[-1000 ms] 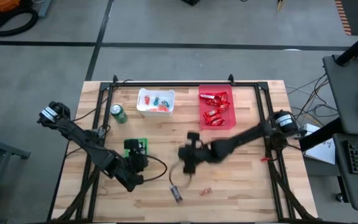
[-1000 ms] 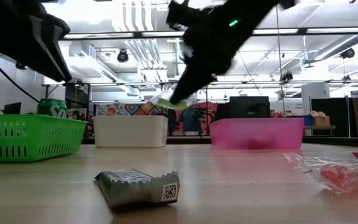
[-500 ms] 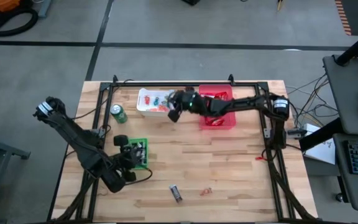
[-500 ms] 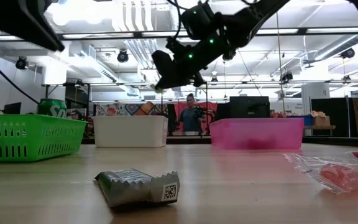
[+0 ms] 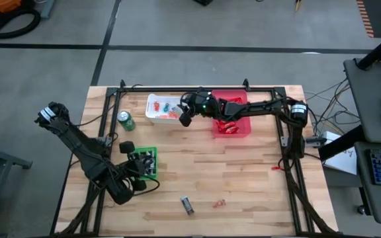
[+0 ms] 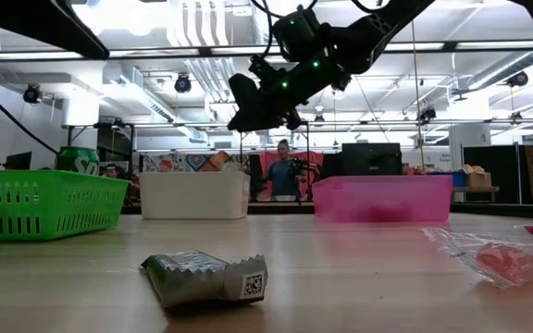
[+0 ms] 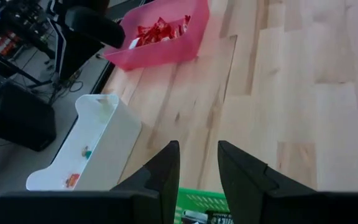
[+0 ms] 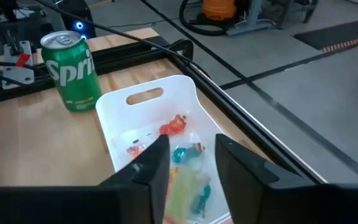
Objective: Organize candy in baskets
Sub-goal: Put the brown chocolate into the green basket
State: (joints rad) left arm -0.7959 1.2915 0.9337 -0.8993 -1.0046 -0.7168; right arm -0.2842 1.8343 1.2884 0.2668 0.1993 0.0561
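The white basket (image 5: pixel 149 109) stands at the table's far side, holding small red (image 8: pixel 173 124), blue and pale green (image 8: pixel 185 186) candy. My right gripper (image 8: pixel 191 146) hangs open above its right end, and the pale green piece lies under its fingers. The red basket (image 5: pixel 246 125) beside it holds red-wrapped bars. My left gripper (image 7: pixel 197 149) is open well above the green basket (image 5: pixel 149 158), and nothing is between its fingers. A dark wrapped mini bar (image 5: pixel 187 205) and a small orange piece (image 5: pixel 219 203) lie on the wood near the front edge.
A green drink can (image 5: pixel 126 121) stands left of the white basket. A black frame runs along the table's edges, and cables trail by the left arm. Bare wood lies between the baskets and the two loose candies.
My right gripper has swung from the middle of the table to the far side, over the white basket's right end, carrying a pale green piece. That piece no longer shows at its fingertips. My left gripper has drawn back a little from over the green basket and has risen.
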